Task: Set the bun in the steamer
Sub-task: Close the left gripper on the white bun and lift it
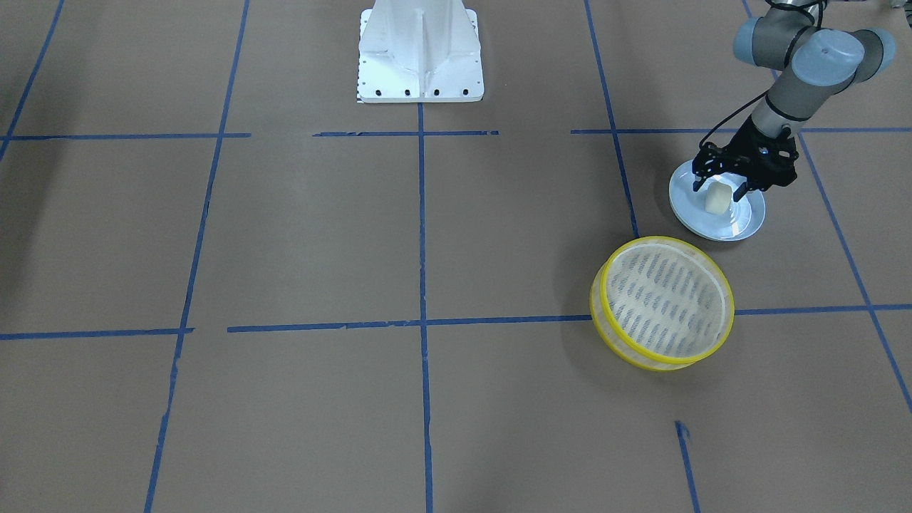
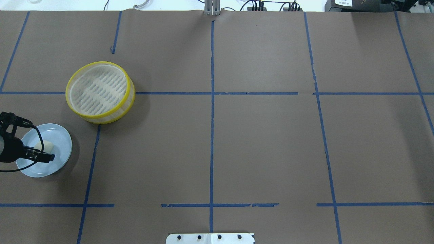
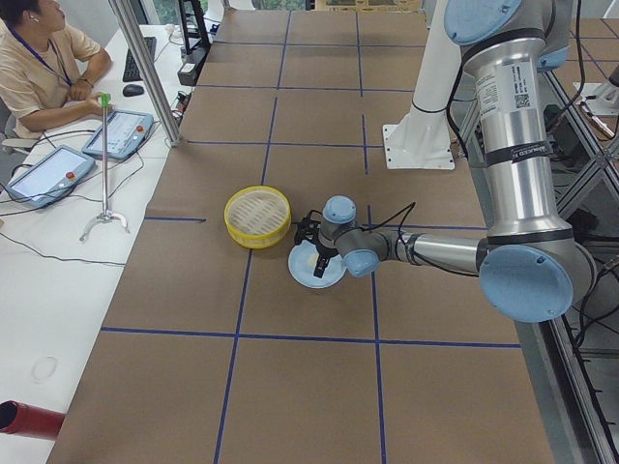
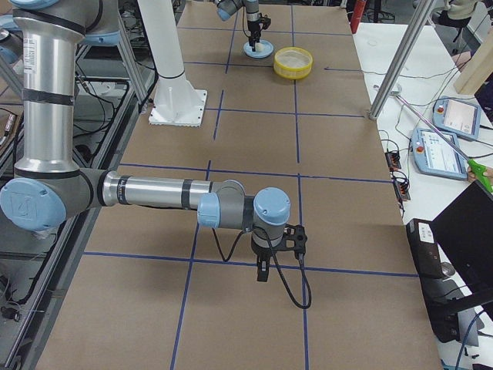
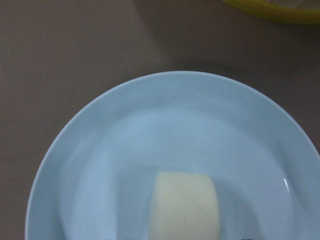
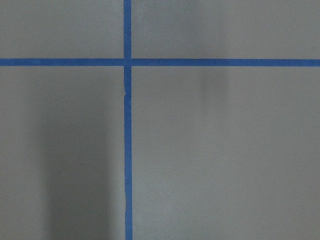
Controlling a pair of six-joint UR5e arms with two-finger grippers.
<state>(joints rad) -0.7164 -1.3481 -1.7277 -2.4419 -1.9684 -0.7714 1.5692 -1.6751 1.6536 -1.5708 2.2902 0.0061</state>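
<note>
Currently we find the bun (image 1: 716,199) on the blue plate (image 1: 744,222), directly between the spread fingers of the left gripper (image 1: 717,192); the steamer (image 1: 666,303) stands nearby. The distant right gripper (image 4: 262,271) is spread.

I see the left tool (image 1: 718,191) low over the plate (image 1: 737,224), a finger on each side of the bun (image 1: 717,199). A strip of bare counter (image 1: 499,235) separates the plate from the steamer (image 1: 662,240). The steamer's raised yellow rim stands in that path, and its top is open.
</note>
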